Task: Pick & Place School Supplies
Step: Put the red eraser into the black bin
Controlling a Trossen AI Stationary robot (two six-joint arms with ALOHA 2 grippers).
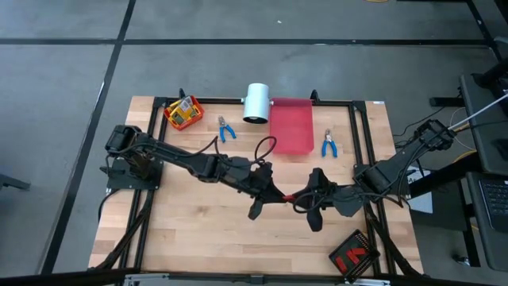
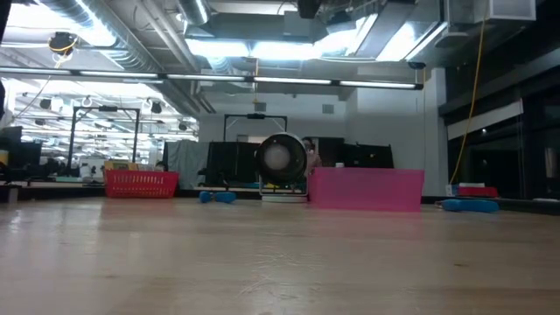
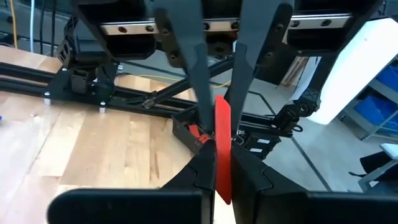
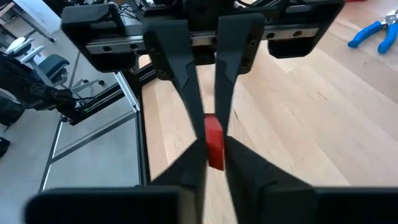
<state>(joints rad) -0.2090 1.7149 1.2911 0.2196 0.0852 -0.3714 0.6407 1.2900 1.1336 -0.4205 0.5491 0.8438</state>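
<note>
A small flat red block point(image 1: 290, 196) hangs in the air over the table's middle, between my two grippers. My left gripper point(image 1: 279, 196) reaches it from the left and my right gripper point(image 1: 301, 195) from the right; both are shut on it. Yellow-orange boxes point(image 1: 184, 111) sit in a red basket point(image 1: 171, 117) at the far left. Two blue-handled pliers point(image 1: 226, 129) point(image 1: 328, 143) lie flat on the table on either side of the red bin. More red blocks point(image 1: 350, 256) lie in a black tray point(image 1: 363, 241) at the near right. My left gripper pinches the red block's one end point(image 3: 222, 163) between its two fingers, coming level from the table's left. The block is lifted clear and stands on edge. My right gripper pinches the block's other end point(image 4: 214, 148) between its two fingers, coming level from the right, fingertips facing the left gripper's.
A white cylinder point(image 1: 256, 102) lies at the far edge beside the red bin point(image 1: 291, 125). Black frame rails point(image 1: 361, 135) run along the table's sides. Bare wood lies near the front edge point(image 1: 222, 238). The low view shows the bin point(image 2: 366, 188), cylinder, basket and pliers.
</note>
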